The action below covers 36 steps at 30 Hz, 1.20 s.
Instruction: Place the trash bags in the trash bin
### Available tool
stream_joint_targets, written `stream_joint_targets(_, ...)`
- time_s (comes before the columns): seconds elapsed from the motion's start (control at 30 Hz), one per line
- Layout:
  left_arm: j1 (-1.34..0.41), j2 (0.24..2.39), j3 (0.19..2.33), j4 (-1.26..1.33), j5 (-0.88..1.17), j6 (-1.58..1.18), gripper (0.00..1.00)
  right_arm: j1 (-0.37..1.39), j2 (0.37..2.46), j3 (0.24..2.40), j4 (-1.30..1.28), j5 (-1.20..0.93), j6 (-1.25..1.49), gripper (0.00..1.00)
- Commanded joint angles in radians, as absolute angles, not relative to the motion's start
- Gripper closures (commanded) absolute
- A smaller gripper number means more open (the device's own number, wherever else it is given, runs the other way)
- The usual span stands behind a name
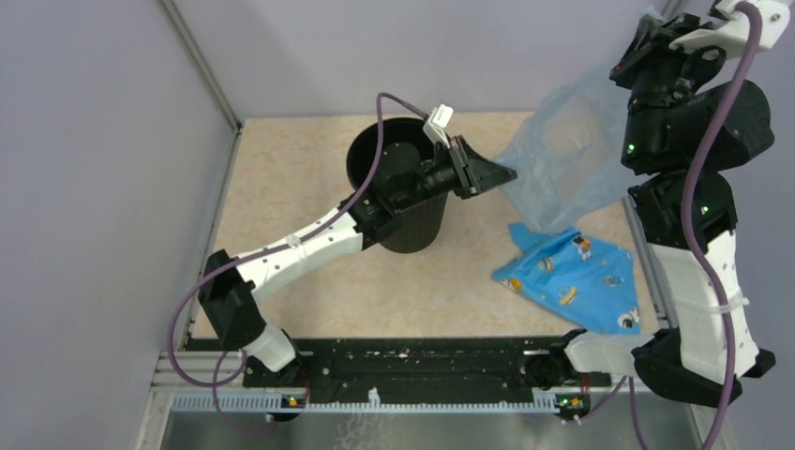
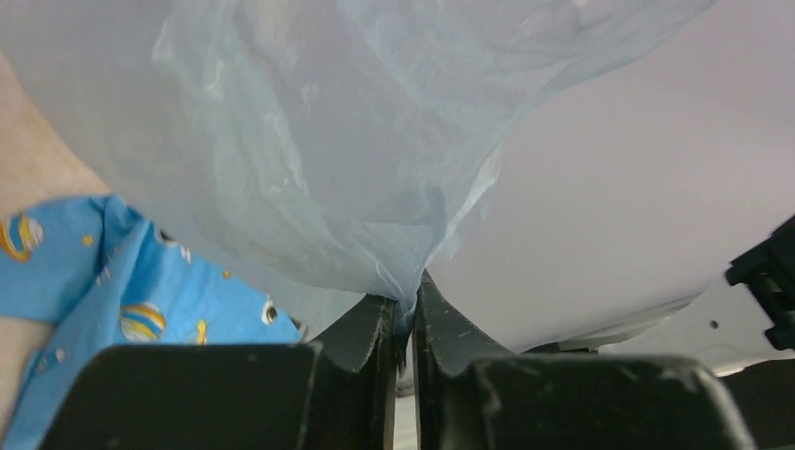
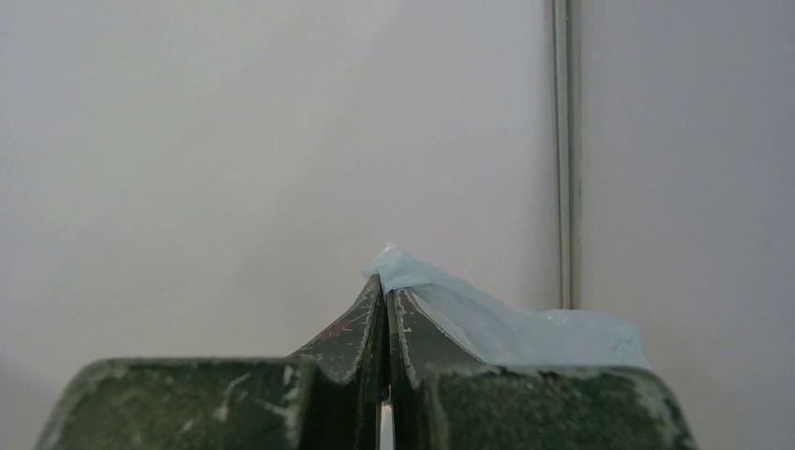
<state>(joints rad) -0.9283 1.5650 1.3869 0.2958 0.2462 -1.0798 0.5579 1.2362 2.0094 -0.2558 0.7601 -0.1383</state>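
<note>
Seen only from above: round black plastic bin (image 1: 361, 159) at the far middle of the worktop (image 1: 309, 281), inside dark, partly hidden by the left arm. Shown close in the wrist views: left claw (image 2: 405, 300) pinched tight on the thin translucent grey-blue plastic bag (image 2: 328, 141), right claw (image 3: 384, 295) clamped on an upper corner. Stretched in the air over the far right corner, beside the bin, above a blue cartoon-print cloth (image 1: 572, 277).

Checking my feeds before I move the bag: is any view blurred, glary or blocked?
Top view: even light, sharp, soft shadows; the bag is see-through, no glare. Left wrist view: bag film fills the upper frame, close and soft; the blue cloth is slightly blurred. Right wrist view: clear, plain wall behind.
</note>
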Motion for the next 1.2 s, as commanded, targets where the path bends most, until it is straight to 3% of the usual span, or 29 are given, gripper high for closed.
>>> stream_joint_targets(0.0,-0.884,1.562,1.542,0.378,0.290,-0.929,0.87,0.550,1.178,2.003,-0.183,0.686,-0.145,1.00)
stream_joint_targets(0.23,-0.789,1.571,1.694,0.292,0.395,-0.873,0.97,0.550,1.161,2.037,-0.186,0.564,-0.092,1.00)
stream_joint_targets(0.7,-0.646,1.492,1.815,0.111,0.401,-0.772,0.99,0.550,1.196,2.135,-0.256,0.232,0.158,1.00)
stream_joint_targets(1.17,-0.491,1.285,1.688,-0.057,0.254,-0.780,1.00,0.551,1.351,2.265,-0.264,-0.078,0.419,1.00)
